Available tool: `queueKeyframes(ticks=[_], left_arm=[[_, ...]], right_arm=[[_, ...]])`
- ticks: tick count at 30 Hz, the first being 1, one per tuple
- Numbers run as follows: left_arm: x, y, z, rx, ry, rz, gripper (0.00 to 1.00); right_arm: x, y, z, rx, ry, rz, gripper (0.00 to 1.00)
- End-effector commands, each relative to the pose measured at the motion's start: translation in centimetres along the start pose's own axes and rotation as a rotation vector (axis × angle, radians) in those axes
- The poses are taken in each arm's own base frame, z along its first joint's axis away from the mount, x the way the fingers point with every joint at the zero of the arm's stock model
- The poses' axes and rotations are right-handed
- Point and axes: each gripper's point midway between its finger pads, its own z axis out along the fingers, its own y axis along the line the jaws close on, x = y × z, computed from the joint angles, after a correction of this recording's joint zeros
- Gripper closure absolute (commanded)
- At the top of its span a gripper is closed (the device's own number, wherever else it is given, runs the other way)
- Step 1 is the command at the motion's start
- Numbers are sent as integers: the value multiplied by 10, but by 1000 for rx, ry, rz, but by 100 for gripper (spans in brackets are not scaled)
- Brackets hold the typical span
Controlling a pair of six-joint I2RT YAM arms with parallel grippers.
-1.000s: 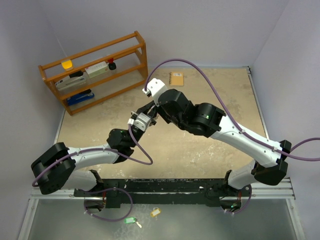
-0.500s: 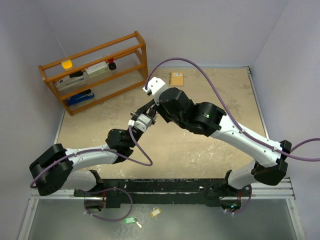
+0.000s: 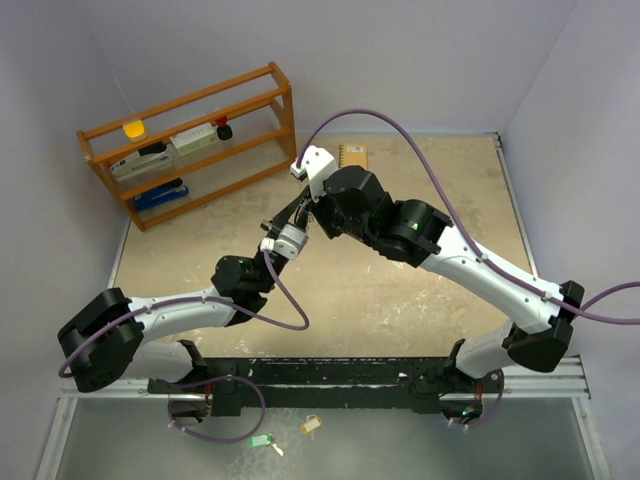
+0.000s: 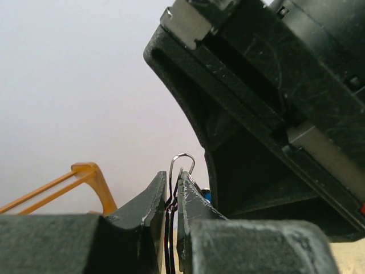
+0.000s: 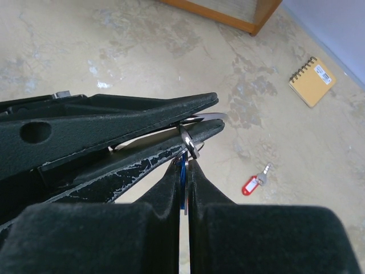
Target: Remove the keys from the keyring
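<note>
My two grippers meet above the middle of the table. My left gripper (image 4: 173,180) is shut on the keyring (image 4: 181,160), a thin silver wire loop that sticks up between its fingertips. My right gripper (image 5: 184,162) is shut on the blue-tagged key (image 5: 182,174), which hangs from the keyring (image 5: 188,141) right against the left gripper's fingers (image 5: 142,120). The red-tagged key (image 5: 255,181) lies loose on the table below. In the top view the left gripper (image 3: 292,218) and right gripper (image 3: 304,212) touch; ring and keys are too small to make out there.
A wooden rack (image 3: 190,140) holding small items stands at the far left. A tan spiral notebook (image 3: 352,156) lies at the far middle, also in the right wrist view (image 5: 311,81). A green-tagged key (image 3: 262,440) and a yellow-tagged key (image 3: 311,425) lie on the front ledge behind the arm bases.
Both grippers, still joined, have shifted slightly farther from the bases. Their holds have not changed.
</note>
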Motion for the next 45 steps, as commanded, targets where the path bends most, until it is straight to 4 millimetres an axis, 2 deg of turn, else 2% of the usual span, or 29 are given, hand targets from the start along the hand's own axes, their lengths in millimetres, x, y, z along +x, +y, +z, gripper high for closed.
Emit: queueKeyframes(ticks=[1, 4, 10, 14, 19, 22, 26, 33, 38, 42, 43, 45], left_arm=[[-102, 88, 12, -331, -296, -49, 100], [-114, 101, 8, -379, -328, -69, 100], [-132, 114, 0, -415, -402, -196, 100], [-137, 105, 7, -374, -449, -322, 100], [-141, 87, 26, -300, -496, -482, 100], [-143, 85, 32, -297, -507, -501, 100], [-160, 90, 34, -287, -559, -551, 100], [-183, 85, 32, -171, -646, -698, 100], [-190, 103, 30, -217, -673, -709, 100], [-179, 107, 30, -253, -612, -653, 100], [-171, 104, 29, -256, -577, -629, 100], [-144, 98, 27, -273, -473, -597, 100]], right_arm=[[78, 27, 4, -112, 243, -18, 100], [79, 9, 0, -42, 200, 32, 100], [60, -40, -25, 102, -32, 172, 100], [51, -42, -38, 93, -119, 204, 100], [45, -36, -38, 55, -161, 214, 100], [51, -41, -39, 83, -147, 198, 100], [64, -46, -40, 113, -126, 187, 100], [85, -58, -34, 196, -93, 168, 100], [111, -64, -19, 212, -24, 172, 100], [107, -71, -25, 245, -60, 185, 100], [104, -74, -28, 257, -71, 183, 100], [104, -82, -32, 297, -69, 179, 100]])
